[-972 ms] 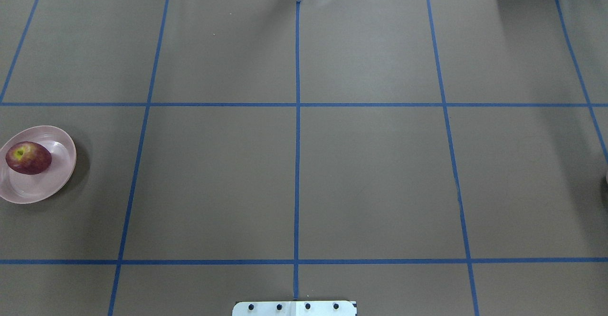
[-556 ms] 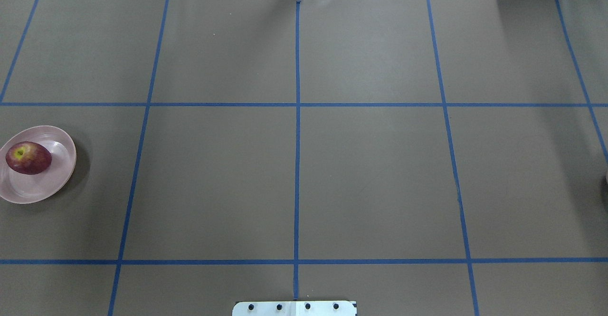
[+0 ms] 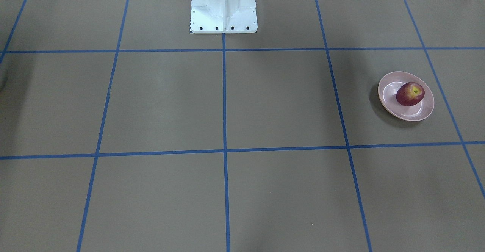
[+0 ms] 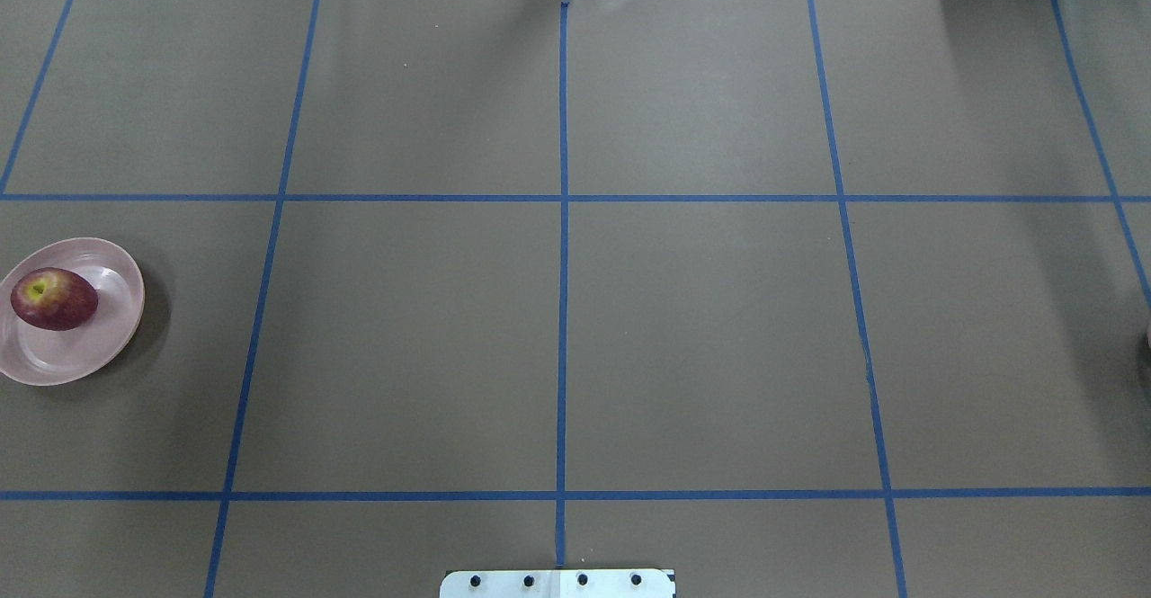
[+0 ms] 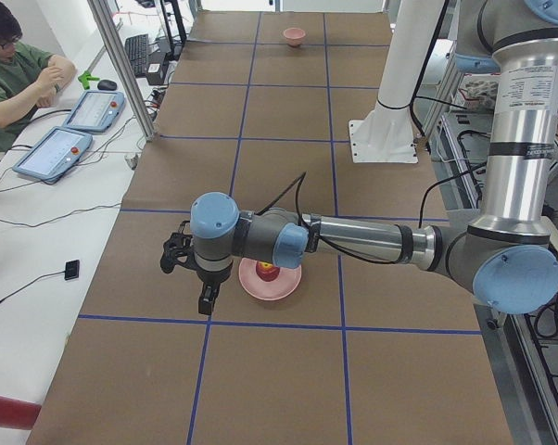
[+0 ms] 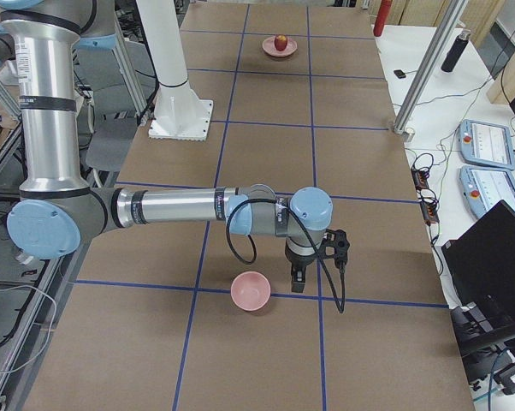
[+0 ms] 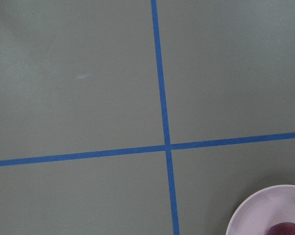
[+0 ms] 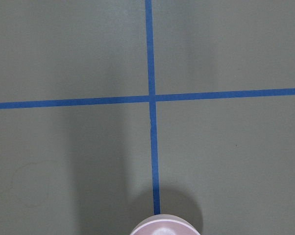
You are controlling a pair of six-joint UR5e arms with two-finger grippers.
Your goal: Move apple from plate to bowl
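Observation:
The dark-red apple (image 4: 54, 299) lies on the pale-pink plate (image 4: 85, 355) at the table's left end; both also show in the front view, apple (image 3: 410, 93) on plate (image 3: 390, 108). The small pink bowl (image 6: 251, 291) stands at the right end. My left gripper (image 5: 206, 298) hangs beside the plate (image 5: 281, 289), on its operators' side, apart from it. My right gripper (image 6: 297, 278) hangs beside the bowl, apart from it. Both grippers show only in side views, so I cannot tell whether they are open or shut. The left wrist view shows the plate's rim (image 7: 255, 210), the right wrist view the bowl's rim (image 8: 165, 226).
The white robot pedestal (image 3: 223, 9) stands at the table's robot side. Blue tape lines grid the brown table. An aluminium post (image 5: 121, 65) and control tablets (image 5: 70, 130) stand on the operators' side, where a person (image 5: 15, 69) sits.

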